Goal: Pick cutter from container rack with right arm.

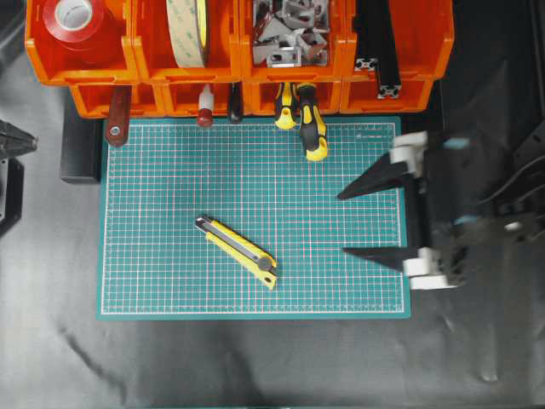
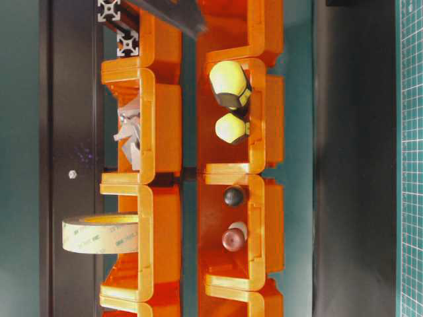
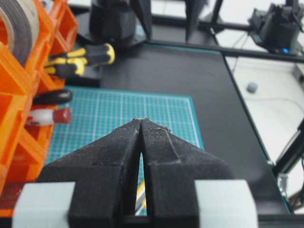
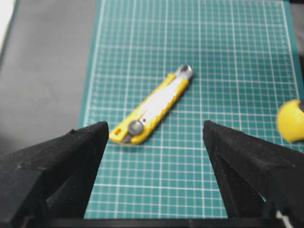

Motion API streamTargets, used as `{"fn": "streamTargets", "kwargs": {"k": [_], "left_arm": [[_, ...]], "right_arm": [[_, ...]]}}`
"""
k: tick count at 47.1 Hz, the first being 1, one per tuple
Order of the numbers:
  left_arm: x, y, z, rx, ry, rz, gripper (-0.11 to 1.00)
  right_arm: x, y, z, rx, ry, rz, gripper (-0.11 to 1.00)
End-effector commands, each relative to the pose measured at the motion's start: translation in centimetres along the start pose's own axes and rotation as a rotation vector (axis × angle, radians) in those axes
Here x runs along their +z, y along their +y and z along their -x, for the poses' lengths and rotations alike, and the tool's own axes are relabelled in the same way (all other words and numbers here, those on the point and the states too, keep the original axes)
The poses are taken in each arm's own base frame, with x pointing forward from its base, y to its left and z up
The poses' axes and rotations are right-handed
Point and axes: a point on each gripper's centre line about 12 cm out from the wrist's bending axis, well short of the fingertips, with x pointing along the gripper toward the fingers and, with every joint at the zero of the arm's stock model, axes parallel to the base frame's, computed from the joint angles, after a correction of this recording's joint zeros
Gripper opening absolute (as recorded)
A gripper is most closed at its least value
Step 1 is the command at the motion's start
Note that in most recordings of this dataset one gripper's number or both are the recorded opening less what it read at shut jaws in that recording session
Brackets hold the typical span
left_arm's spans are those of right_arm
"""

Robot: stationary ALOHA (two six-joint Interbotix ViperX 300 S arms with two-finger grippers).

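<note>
The cutter (image 1: 237,250), slim and yellow with a dark centre strip, lies diagonally on the green cutting mat (image 1: 170,187), apart from the container rack (image 1: 134,47) of orange bins along the far edge. My right gripper (image 1: 341,223) hovers over the mat's right side, open wide, fingers pointing left toward the cutter with a gap of mat between. In the right wrist view the cutter (image 4: 154,104) lies ahead of the open right gripper (image 4: 156,126), nothing between the fingers. My left gripper (image 3: 141,120) is shut and empty, high beside the rack (image 3: 19,85).
Two yellow-and-black screwdrivers (image 1: 311,128) stick out of a lower bin onto the mat. Other handles (image 1: 117,115) protrude further left. Upper bins hold tape rolls (image 1: 189,30), metal brackets (image 1: 289,30) and black extrusions (image 1: 375,43). Black tabletop surrounds the mat.
</note>
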Motion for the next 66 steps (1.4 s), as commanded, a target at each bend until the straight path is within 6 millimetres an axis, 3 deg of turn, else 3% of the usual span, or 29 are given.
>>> {"fn": "streamTargets", "kwargs": {"k": [1, 16, 23, 66], "left_arm": [[1.1, -0.3, 0.1, -0.008, -0.021, -0.002, 0.0], [1.3, -0.3, 0.3, -0.011, -0.029, -0.003, 0.0], [1.4, -0.3, 0.4, -0.014, -0.037, -0.004, 0.0], [1.7, -0.5, 0.7, -0.026, -0.057, 0.0, 0.0]], "right_arm": [[1.1, -0.1, 2.1, 0.026, -0.075, -0.024, 0.77], [1.9, -2.1, 8.0, 0.017, -0.235, -0.077, 0.77], [1.4, -3.1, 9.7, -0.011, -0.263, -0.097, 0.77], [0.0, -4.4, 10.4, -0.051, -0.273, -0.128, 0.77]]}}
